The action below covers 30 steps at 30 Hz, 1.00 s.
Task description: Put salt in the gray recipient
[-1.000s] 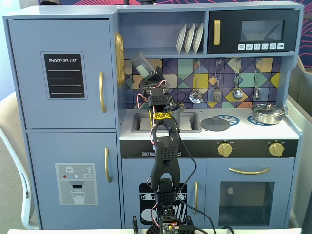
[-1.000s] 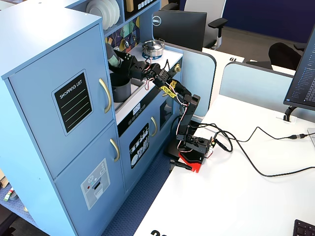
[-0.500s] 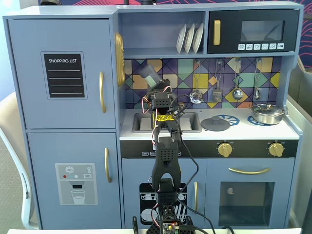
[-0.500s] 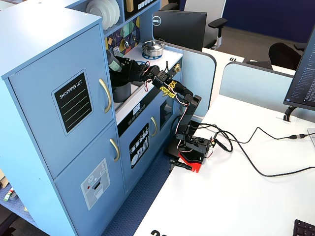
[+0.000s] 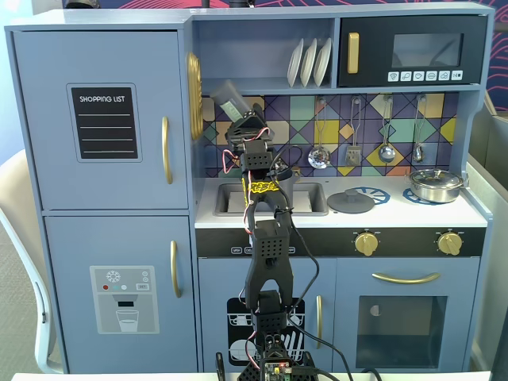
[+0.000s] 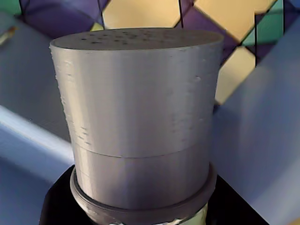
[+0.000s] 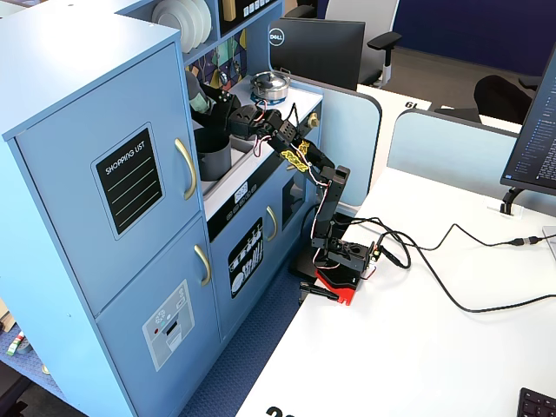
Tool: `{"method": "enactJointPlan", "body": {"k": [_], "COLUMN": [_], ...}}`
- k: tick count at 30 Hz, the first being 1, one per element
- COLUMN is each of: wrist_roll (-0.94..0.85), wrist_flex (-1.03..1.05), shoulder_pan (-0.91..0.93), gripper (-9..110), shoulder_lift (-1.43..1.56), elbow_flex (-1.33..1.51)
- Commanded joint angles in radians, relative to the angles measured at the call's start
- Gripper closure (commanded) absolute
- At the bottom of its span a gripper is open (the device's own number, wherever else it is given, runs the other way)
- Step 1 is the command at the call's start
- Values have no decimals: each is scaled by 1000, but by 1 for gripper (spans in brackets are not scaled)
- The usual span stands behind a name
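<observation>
My gripper [image 5: 244, 121] is shut on the salt [image 5: 229, 98], a slim gray shaker with a pale label. It holds the shaker tilted up and to the left, above the sink and just under the shelf. In the wrist view the salt [image 6: 140, 117] fills the frame, its perforated top facing the tiled backsplash, with the black jaws of the gripper [image 6: 140, 208] clamped round its lower part. From the side, the salt [image 7: 196, 94] hangs above the gray recipient [image 7: 213, 156], a matte pot standing in the sink. In the front fixed view the arm hides the pot.
A flat gray lid [image 5: 351, 201] and a shiny silver pan [image 5: 435, 184] sit on the stove top to the right. White plates [image 5: 309, 62] stand on the shelf above. Utensils [image 5: 386, 151] hang on the backsplash. The fridge wall [image 5: 194, 95] is close on the left.
The gripper dipped the salt lower toward the sink half a second ago and has lifted it back up and to the left, still shut on it.
</observation>
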Motion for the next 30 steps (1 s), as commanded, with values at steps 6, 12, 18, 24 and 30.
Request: {"method": "enactJointPlan", "body": {"k": [6,12,18,24,30], "wrist_roll": [23,-69,-393,-779,-1230], "wrist_flex": [-83,-98,-83,-8,12], "shoulder_pan": [104,98,123,273,486], "gripper": [101,101,101,101,101], "shoulder_lift": [112,103,52,52,89], "elbow_flex": [225,166,21,-54,-78]}}
